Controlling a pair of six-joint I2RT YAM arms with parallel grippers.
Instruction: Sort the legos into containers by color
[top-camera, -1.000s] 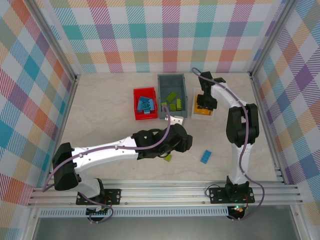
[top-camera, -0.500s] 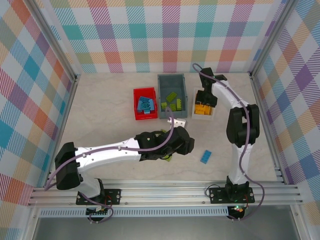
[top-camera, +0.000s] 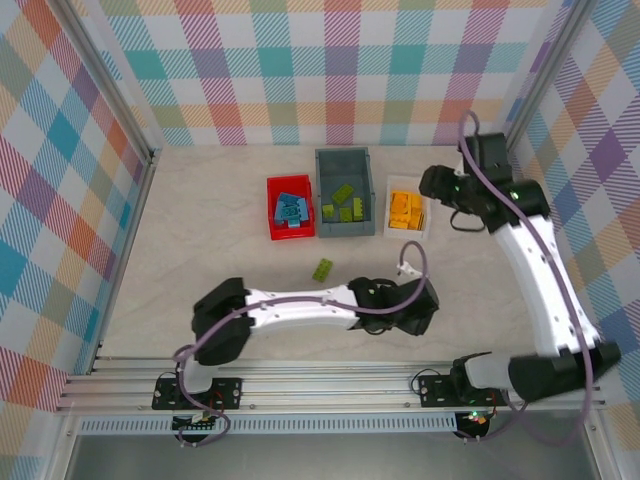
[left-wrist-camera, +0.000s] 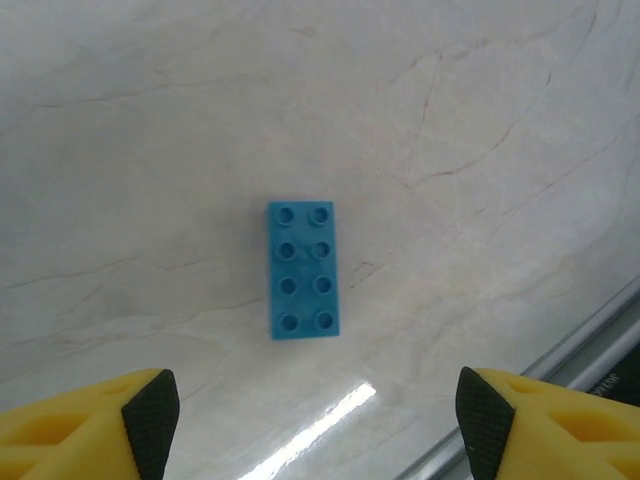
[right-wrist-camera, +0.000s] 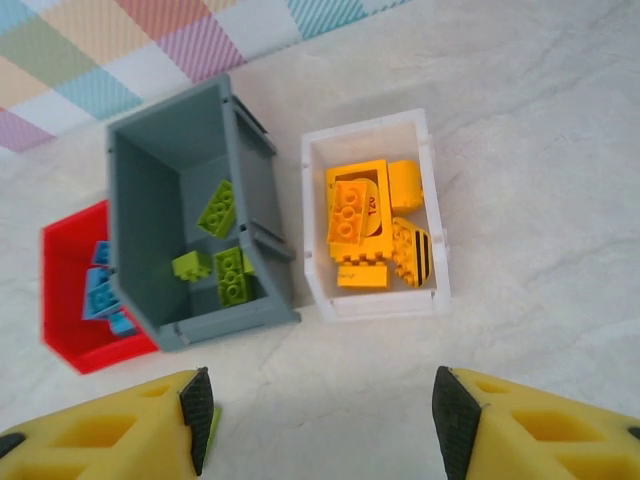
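At the far edge of the desk, near its middle, the red bin (right-wrist-camera: 62, 300) already holds blue pieces. The grey bin (right-wrist-camera: 150, 200) touching it holds green ones, and the white tray (right-wrist-camera: 365, 128) holds orange. A green brick (top-camera: 323, 269) lies loose on the desk in front of the bins.

Close to the near edge, right of centre, the left gripper (left-wrist-camera: 318, 412) hangs spread and empty over a blue brick (left-wrist-camera: 303, 270). The brick lies flat, studs up, with its long sides facing the fingers.

My advice is to come straight down and nudge slightly so the brick sits centred. Then close across the narrow width, low on the sides rather than on the studs. Lift well clear before swinging to the red bin, passing over the green brick.

The right gripper (right-wrist-camera: 325, 418) is spread and empty near the tray, well apart from that route.
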